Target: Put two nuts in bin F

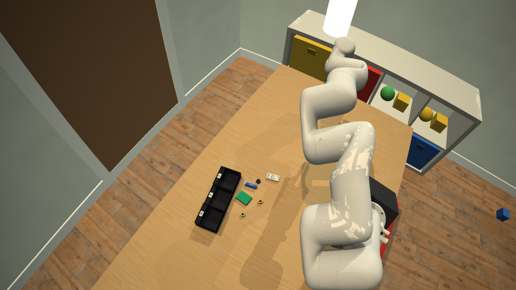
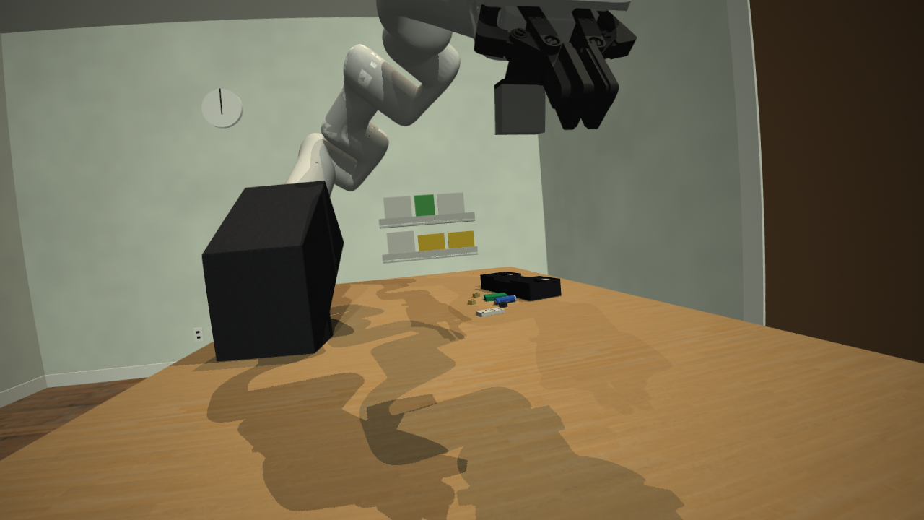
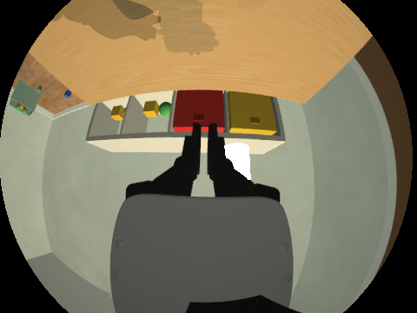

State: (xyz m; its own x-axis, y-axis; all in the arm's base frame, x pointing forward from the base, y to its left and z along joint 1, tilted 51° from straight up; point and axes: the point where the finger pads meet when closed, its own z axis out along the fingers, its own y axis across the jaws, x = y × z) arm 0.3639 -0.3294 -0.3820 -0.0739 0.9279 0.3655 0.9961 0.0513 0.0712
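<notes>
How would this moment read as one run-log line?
gripper: shut, holds nothing, high above table | nuts: three on table | bins: no nuts inside

Even, bright light with broad soft-toned shadows across my table

A blown-out white strip [image 1: 339, 16] glares at the top of the overhead view, just above my arm [image 1: 337, 151], whose pale shell carries patchy highlights; my arm's shadow falls in layered brown shapes over the table [image 2: 678, 414], sharp-edged and overlapping in the exterior view. Everything is crisp, with no motion blur. My wrist view is a fisheye circle ringed in black, bending the table edge into an arc, and wall lines bow near the borders of the other two views
</notes>
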